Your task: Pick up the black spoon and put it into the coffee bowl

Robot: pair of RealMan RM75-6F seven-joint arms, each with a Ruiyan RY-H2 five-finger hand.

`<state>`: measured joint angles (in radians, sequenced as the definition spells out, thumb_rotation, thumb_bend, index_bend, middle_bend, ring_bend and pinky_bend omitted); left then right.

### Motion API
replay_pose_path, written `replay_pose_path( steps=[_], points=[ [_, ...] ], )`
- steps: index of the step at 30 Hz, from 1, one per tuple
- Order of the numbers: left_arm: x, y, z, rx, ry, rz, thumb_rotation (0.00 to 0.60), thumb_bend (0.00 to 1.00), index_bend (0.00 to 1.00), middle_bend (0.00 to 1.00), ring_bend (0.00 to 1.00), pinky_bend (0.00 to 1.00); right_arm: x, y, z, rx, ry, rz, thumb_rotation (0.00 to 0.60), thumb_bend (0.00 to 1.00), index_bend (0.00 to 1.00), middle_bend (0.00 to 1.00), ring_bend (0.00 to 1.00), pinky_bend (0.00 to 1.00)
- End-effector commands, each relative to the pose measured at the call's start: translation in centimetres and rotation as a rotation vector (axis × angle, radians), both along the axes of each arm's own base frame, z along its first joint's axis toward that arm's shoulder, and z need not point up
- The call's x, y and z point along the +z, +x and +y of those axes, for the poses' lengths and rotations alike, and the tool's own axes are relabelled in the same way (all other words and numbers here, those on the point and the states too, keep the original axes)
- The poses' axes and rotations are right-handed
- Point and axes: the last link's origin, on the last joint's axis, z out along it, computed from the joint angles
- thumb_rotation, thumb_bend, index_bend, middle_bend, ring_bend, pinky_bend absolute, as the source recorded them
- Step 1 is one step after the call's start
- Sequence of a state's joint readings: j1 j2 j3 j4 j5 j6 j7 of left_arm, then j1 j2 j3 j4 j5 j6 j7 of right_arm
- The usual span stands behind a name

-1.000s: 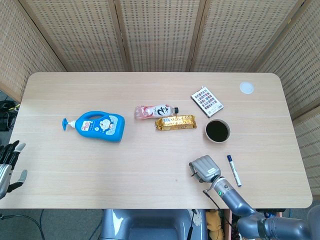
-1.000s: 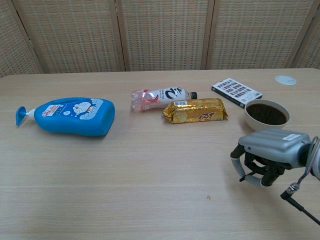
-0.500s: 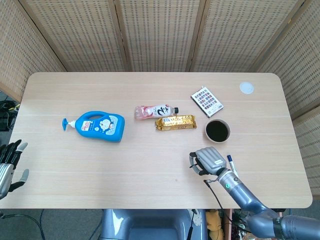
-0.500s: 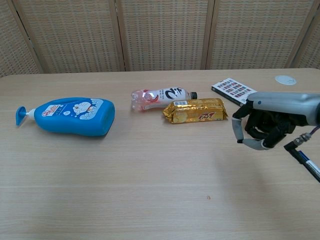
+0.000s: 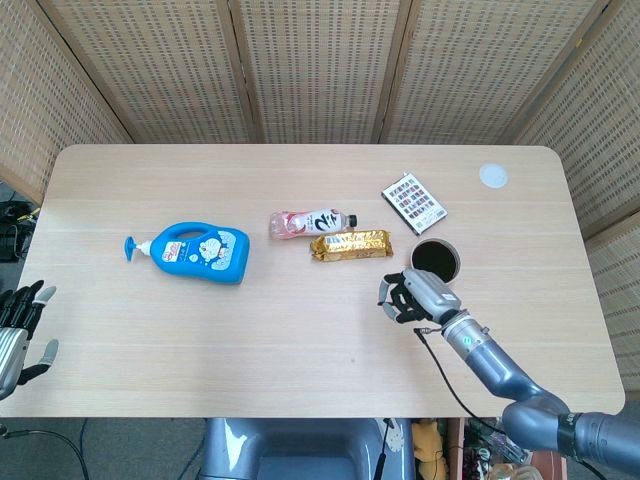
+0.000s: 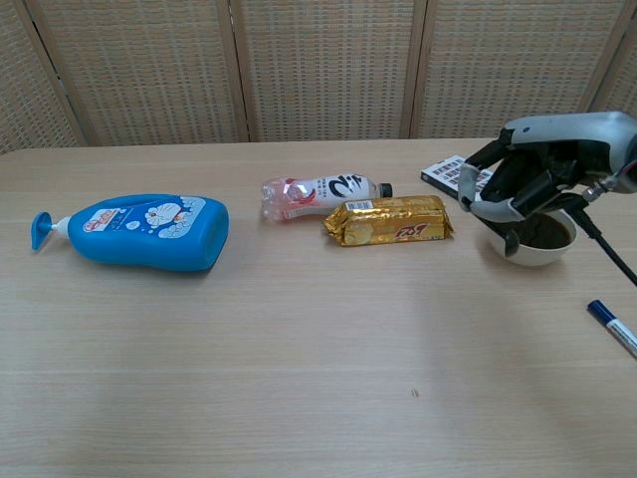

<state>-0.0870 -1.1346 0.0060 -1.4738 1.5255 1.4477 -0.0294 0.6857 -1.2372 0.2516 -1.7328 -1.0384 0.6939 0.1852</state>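
Observation:
The coffee bowl (image 5: 457,261) (image 6: 543,255) stands at the right of the table, full of dark liquid. My right hand (image 5: 418,294) (image 6: 520,185) hovers in the air at the bowl's near-left rim, its fingers curled in. Something dark sits inside the fingers, and a dark tip pokes out below them over the bowl's edge; it looks like the black spoon (image 6: 509,239). Most of the spoon is hidden by the hand. My left hand (image 5: 16,326) hangs off the table's front-left corner with its fingers apart, holding nothing.
A gold snack packet (image 5: 350,244) and a pink bottle (image 5: 310,223) lie left of the bowl. Behind the bowl is a patterned card box (image 5: 413,203). A blue detergent bottle (image 5: 195,253) lies far left, a white disc (image 5: 492,176) back right, a pen (image 6: 609,326) front right.
My right hand has risen from the table near the front edge and moved back to the bowl's rim. The left hand has not moved.

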Motion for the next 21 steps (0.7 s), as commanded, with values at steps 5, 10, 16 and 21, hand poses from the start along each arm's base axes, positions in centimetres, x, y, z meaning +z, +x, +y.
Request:
replay_pose_path(
  steps=[5, 10, 16, 21],
  points=[
    [0.0, 0.0, 0.0, 0.003, 0.000, 0.003, 0.600, 0.47, 0.00, 0.00, 0.00, 0.00, 0.6, 0.0, -2.6, -0.075, -0.008, -0.078, 0.600, 0.64, 0.71, 0.90, 0.89, 1.00],
    [0.0, 0.0, -0.1, 0.005, -0.001, 0.006, 0.600, 0.47, 0.00, 0.00, 0.00, 0.00, 0.7, -0.3, -4.3, -0.117, -0.026, -0.106, 0.600, 0.64, 0.72, 0.90, 0.89, 1.00],
    [0.0, 0.0, -0.1, 0.009, -0.003, 0.011, 0.600, 0.47, 0.00, 0.00, 0.00, 0.00, 0.3, -1.3, -6.4, -0.161, -0.063, -0.096, 0.600, 0.64, 0.72, 0.90, 0.89, 1.00],
    [-0.1, 0.1, -0.1, 0.013, -0.005, 0.013, 0.600, 0.47, 0.00, 0.00, 0.00, 0.00, -0.5, -2.4, -8.2, -0.204, -0.102, -0.059, 0.600, 0.64, 0.72, 0.90, 0.89, 1.00]
  ],
)
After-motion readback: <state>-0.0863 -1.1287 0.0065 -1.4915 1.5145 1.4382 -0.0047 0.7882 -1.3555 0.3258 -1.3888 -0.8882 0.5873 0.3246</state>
